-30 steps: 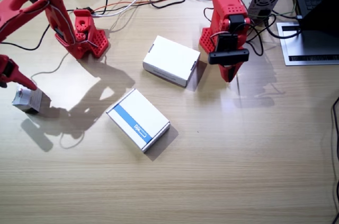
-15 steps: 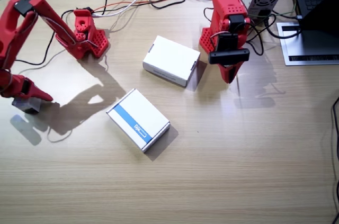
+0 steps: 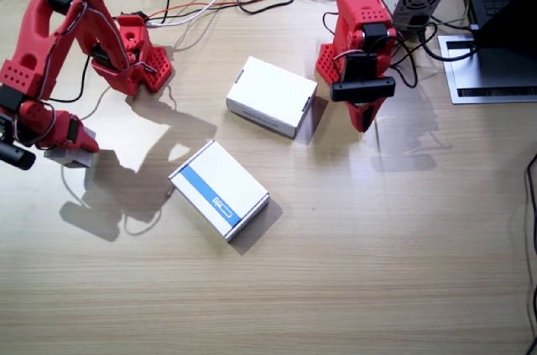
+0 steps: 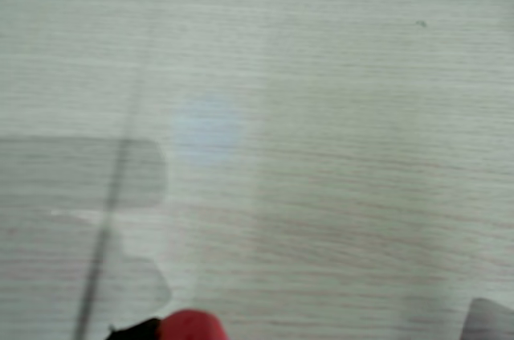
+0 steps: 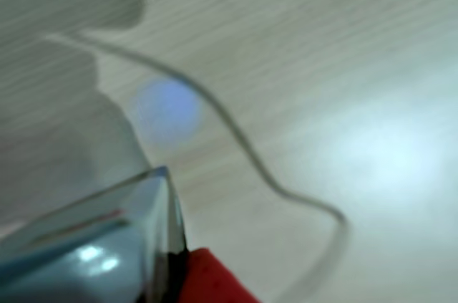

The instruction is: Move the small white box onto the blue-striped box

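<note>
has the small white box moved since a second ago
Yes. In the fixed view the small white box, now under the right gripper, sits a little nearer the blue-striped box, which has stayed put.

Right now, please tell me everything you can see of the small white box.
The small white box is mostly hidden under the right gripper, near the left edge of the fixed view; only a pale, greyish-white part shows beside the red jaw. It looks like thin carton. In a wrist view it appears blurred, with a sharp corner edge and a red finger pressed against its side. It lies apart from the blue-striped box. Whether it rests on the table or is lifted, I cannot tell.
</note>
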{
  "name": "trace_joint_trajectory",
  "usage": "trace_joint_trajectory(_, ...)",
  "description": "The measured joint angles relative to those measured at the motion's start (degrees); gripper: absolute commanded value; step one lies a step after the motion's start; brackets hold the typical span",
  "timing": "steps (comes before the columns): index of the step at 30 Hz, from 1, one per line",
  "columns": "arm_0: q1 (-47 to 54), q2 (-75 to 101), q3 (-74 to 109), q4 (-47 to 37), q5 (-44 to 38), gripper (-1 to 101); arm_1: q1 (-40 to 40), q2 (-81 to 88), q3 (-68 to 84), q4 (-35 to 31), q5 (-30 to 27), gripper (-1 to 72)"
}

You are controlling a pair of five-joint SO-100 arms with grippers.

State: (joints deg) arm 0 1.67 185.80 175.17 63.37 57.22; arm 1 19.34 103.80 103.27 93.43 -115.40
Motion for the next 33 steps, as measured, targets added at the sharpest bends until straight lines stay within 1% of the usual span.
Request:
trace_joint_trajectory(2,0.0,0.0,0.0,0.0,0.4,0,-4.3,9.2,-0.4,6.1,2.6,12.0)
trace_joint_trajectory(3,0.0,0.0,0.0,0.0,0.5,0,-7.6,13.6,-0.4,9.1,5.2,12.3)
trace_joint_trajectory(4,0.0,0.0,0.0,0.0,0.6,0,-11.6,18.7,-0.4,10.4,8.1,13.0)
trace_joint_trajectory(6,0.0,0.0,0.0,0.0,0.6,0,-22.3,28.2,-0.4,11.3,15.7,14.8)
trace_joint_trajectory(7,0.0,0.0,0.0,0.0,0.6,0,-28.6,31.4,-0.4,11.7,20.6,15.0)
trace_joint_trajectory(9,0.0,0.0,0.0,0.0,0.6,0,-41.7,34.5,-1.0,11.8,29.0,13.9)
trace_joint_trajectory(12,0.0,0.0,0.0,0.0,0.6,0,-61.6,33.0,-6.0,11.7,38.5,13.7)
trace_joint_trajectory(14,0.0,0.0,0.0,0.0,0.6,0,-72.3,27.1,-12.0,11.7,44.3,13.9)
trace_joint_trajectory(16,0.0,0.0,0.0,0.0,0.6,0,-81.8,21.3,-14.5,10.6,48.3,14.6)
trace_joint_trajectory(18,0.0,0.0,0.0,0.0,0.6,0,-89.6,14.8,-18.5,9.6,50.4,15.3)
trace_joint_trajectory(21,0.0,0.0,0.0,0.0,0.6,0,-97.6,3.3,-24.2,8.1,52.0,16.4)
trace_joint_trajectory(24,0.0,0.0,0.0,0.0,0.6,0,-104.1,-8.3,-28.5,4.8,52.2,17.0)
trace_joint_trajectory(27,0.0,0.0,0.0,0.0,0.6,0,-105.7,-21.3,-35.2,4.0,52.2,17.7)
trace_joint_trajectory(30,0.0,0.0,0.0,0.0,0.7,0,-105.0,-33.3,-43.4,4.0,52.2,19.6)
trace_joint_trajectory(31,0.0,0.0,0.0,0.0,1.2,0,-105.0,-37.7,-46.3,4.0,52.2,23.6)
trace_joint_trajectory(32,0.0,0.0,0.0,0.0,1.8,0,-105.1,-41.9,-48.8,3.8,52.3,29.5)
trace_joint_trajectory(33,0.0,0.0,0.0,0.0,2.5,0,-105.0,-45.0,-51.8,4.2,52.7,38.3)
